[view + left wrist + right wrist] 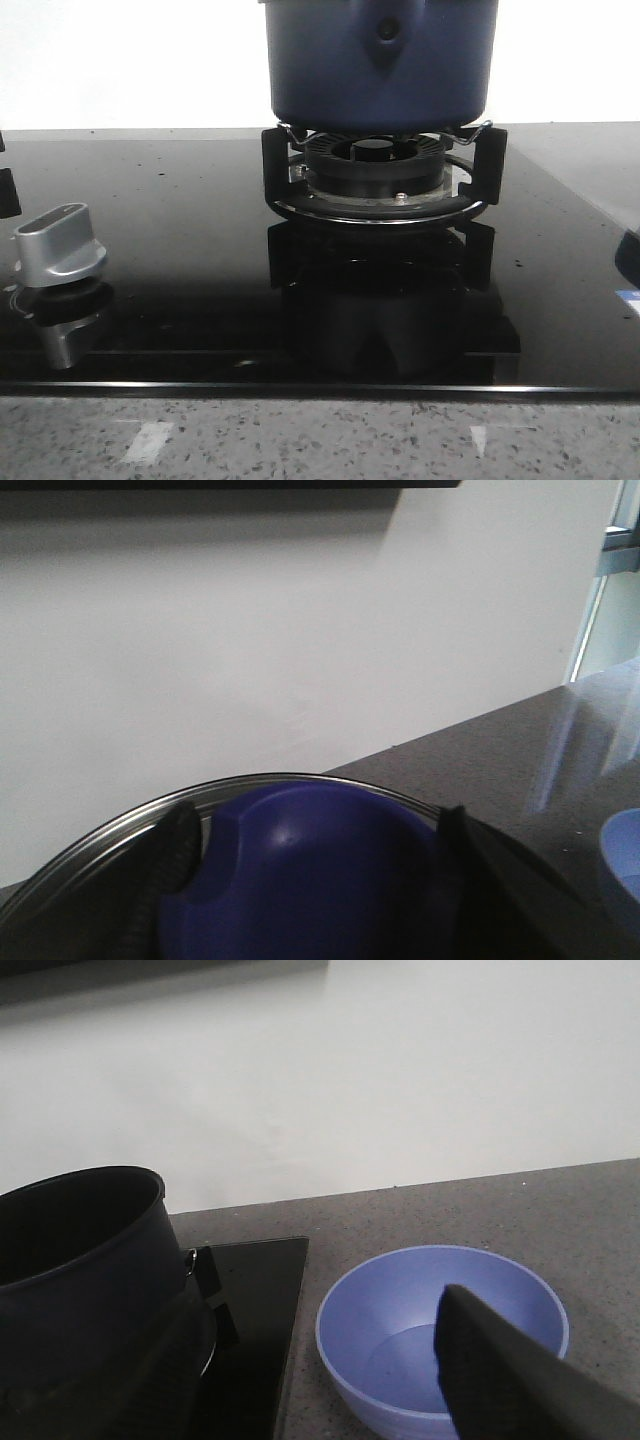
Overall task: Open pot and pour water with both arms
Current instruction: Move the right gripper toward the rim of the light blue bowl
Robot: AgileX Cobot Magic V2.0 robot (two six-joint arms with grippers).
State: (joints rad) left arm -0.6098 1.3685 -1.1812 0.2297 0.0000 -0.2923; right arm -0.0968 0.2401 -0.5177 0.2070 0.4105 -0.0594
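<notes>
Pot (380, 65) on burner (378, 165); knob (58, 245) front-left.

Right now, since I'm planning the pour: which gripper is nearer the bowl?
Right. The right gripper hangs open close by the bowl, between it and the pot; the left gripper holds the lid farther off.

The large round dark-blue pot (380, 60) is cut off by the front view's top edge; rim and interior not visible there. In the left wrist view, the glass-rimmed lid with dark-blue knob (300, 870) is cropped at the bottom edge. In the right wrist view, a black finger (500, 1370) hides part of the light-blue plastic bowl (400, 1310). Neither end effector is seen whole.
</notes>
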